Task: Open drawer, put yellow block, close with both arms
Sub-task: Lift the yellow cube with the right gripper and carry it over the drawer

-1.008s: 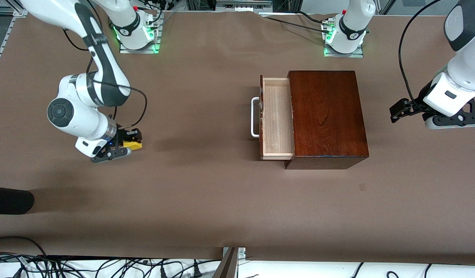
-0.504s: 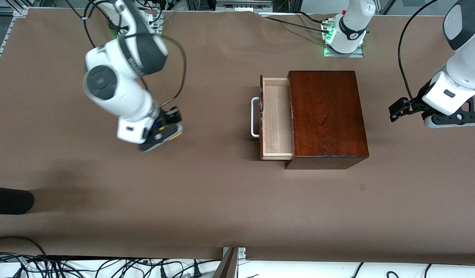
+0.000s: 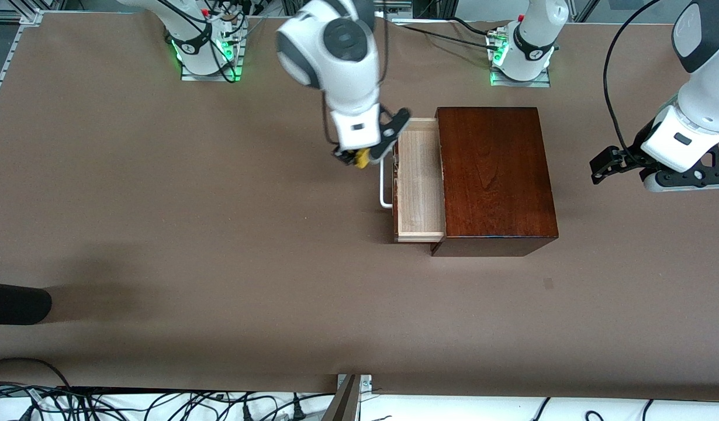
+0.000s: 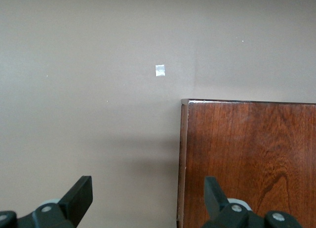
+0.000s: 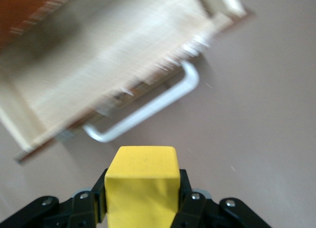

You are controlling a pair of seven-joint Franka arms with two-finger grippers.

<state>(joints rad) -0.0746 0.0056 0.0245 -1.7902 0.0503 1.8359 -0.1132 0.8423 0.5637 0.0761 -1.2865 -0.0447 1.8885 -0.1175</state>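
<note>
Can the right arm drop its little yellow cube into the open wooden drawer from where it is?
Probably yes. The right gripper is shut on the small yellow block just beside the white bar handle, and the pale-wood drawer stands pulled out with nothing over it. The left gripper waits at its own end.

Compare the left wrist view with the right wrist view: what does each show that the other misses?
Only the left wrist view shows a small white mark on the table cover and the open left hand over the dark wooden box's edge. Only the right wrist view shows the open drawer, its white handle and the yellow block clamped in the right hand, above the table just short of the handle. Both show the brown table cover.
</note>
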